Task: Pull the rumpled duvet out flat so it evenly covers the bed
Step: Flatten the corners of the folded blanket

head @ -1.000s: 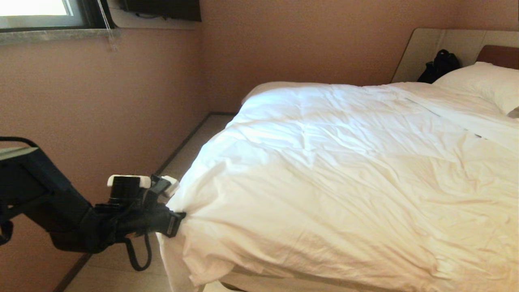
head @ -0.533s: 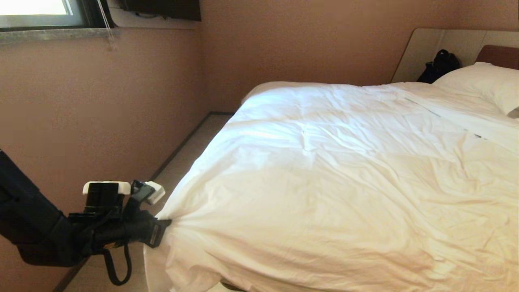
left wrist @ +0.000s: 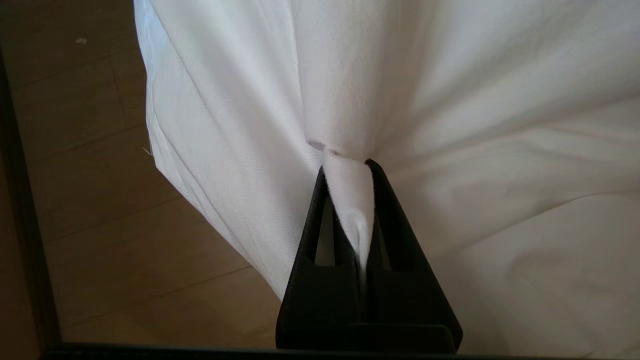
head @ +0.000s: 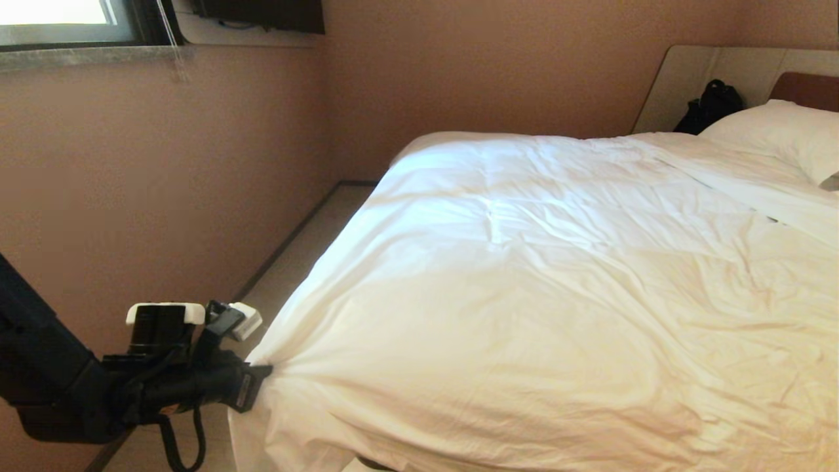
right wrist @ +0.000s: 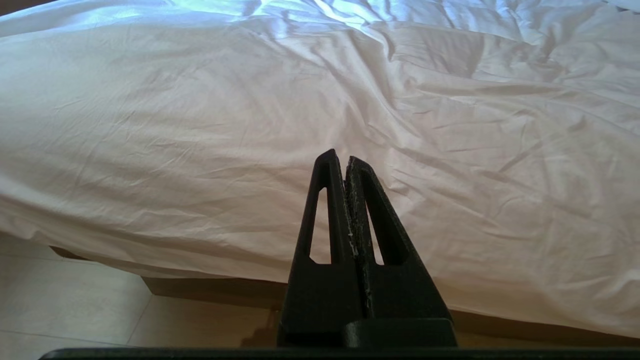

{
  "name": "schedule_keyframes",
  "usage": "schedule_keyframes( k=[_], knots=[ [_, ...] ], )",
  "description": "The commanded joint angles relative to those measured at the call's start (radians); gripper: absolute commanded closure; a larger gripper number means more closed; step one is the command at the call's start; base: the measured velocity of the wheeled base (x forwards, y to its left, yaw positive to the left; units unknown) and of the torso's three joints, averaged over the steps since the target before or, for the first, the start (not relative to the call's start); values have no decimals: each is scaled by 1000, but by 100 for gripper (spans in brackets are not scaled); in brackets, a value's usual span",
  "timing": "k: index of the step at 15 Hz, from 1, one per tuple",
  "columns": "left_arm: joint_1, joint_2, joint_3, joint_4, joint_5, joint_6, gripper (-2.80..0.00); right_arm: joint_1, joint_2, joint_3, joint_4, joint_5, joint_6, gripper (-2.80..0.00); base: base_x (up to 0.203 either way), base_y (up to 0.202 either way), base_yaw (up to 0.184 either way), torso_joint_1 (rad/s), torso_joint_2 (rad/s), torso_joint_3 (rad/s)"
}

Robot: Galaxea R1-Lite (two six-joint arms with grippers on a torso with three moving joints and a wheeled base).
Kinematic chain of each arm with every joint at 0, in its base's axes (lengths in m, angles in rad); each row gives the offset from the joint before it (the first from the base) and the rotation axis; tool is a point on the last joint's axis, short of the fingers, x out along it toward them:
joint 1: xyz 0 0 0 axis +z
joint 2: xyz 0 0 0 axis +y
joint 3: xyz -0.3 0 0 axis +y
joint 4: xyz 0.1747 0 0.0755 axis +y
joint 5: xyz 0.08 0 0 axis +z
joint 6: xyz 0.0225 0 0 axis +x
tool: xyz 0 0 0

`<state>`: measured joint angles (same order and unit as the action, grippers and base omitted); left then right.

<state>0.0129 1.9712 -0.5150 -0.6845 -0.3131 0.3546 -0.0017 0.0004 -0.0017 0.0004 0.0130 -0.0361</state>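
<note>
The white puffy duvet [head: 537, 288] lies spread over the bed, wrinkled, with its near left corner drawn out past the mattress. My left gripper [head: 262, 375] is shut on that corner, low at the left of the head view. In the left wrist view a fold of the duvet [left wrist: 450, 125] sits pinched between the black fingers of the left gripper [left wrist: 346, 164], and cloth fans out from the grip. My right gripper [right wrist: 340, 157] is shut and empty, held off the duvet's [right wrist: 250, 125] near edge. The bed's dark base [right wrist: 210, 287] shows under the duvet's hem.
A pinkish wall [head: 164, 177] runs close along the bed's left side, leaving a narrow strip of floor [head: 308, 229]. A pillow [head: 786, 134] and a black bag [head: 711, 105] are at the headboard end. Wooden floor [left wrist: 100, 225] lies under the held corner.
My left gripper has pulled the duvet corner leftward and slightly down, away from the bed. The duvet's near left part has stretched flatter. The right gripper's side shows no shift.
</note>
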Motion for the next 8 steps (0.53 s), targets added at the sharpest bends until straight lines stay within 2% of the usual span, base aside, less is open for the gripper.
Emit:
schedule_keyframes(
  k=[1,5,8],
  knots=[
    [8,-3,10,0,-1,1,0,0,0,0,0,1,-1,0,0,0,0,0,0,0],
    [54,0,30,-14,-15,4,0,0,0,0,0,1,-1,0,0,0,0,0,0,0],
    [89,45,77,-137,-30,16,0,0,0,0,0,1,-1,0,0,0,0,0,0,0]
  ],
)
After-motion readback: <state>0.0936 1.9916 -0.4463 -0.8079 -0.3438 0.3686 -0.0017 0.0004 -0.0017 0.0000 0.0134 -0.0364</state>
